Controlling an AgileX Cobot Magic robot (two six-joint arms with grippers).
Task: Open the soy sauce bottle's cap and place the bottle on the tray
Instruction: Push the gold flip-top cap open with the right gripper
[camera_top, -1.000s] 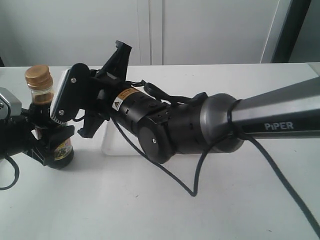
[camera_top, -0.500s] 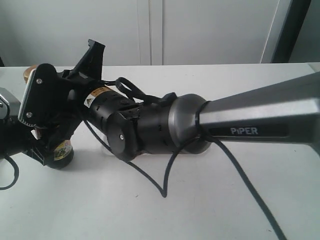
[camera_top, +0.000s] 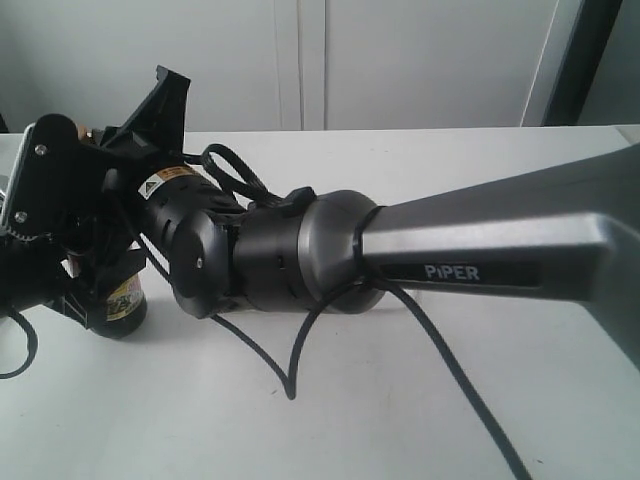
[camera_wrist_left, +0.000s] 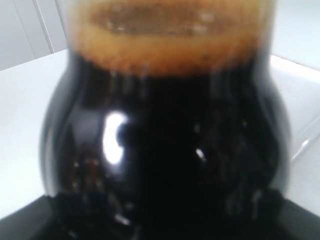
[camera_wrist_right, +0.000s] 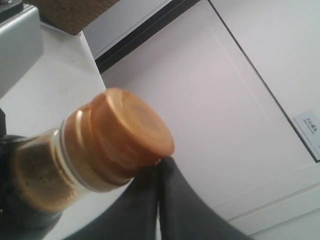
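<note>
The soy sauce bottle (camera_top: 127, 299) stands at the table's left, and only its labelled base shows below the right arm. My left gripper (camera_top: 93, 300) is shut on the bottle's body. The dark liquid (camera_wrist_left: 165, 150) fills the left wrist view, with a black finger (camera_wrist_left: 25, 227) at its corner. The golden cap (camera_wrist_right: 129, 131) sits closed on the neck. My right gripper (camera_wrist_right: 159, 167) is shut, its fingers pressed together and their tips touching the underside of the cap's rim. The tray's white rim (camera_wrist_left: 304, 146) shows beside the bottle; the right arm hides it in the exterior view.
The right arm (camera_top: 480, 250) stretches across the white table (camera_top: 420, 400) from the right edge to the bottle, with a black cable (camera_top: 300, 350) hanging from it. A white cabinet wall (camera_top: 400, 60) stands behind the table.
The right arm has moved left across the table, and its wrist now covers the bottle's neck and cap in the exterior view. The left gripper and bottle have not moved.
</note>
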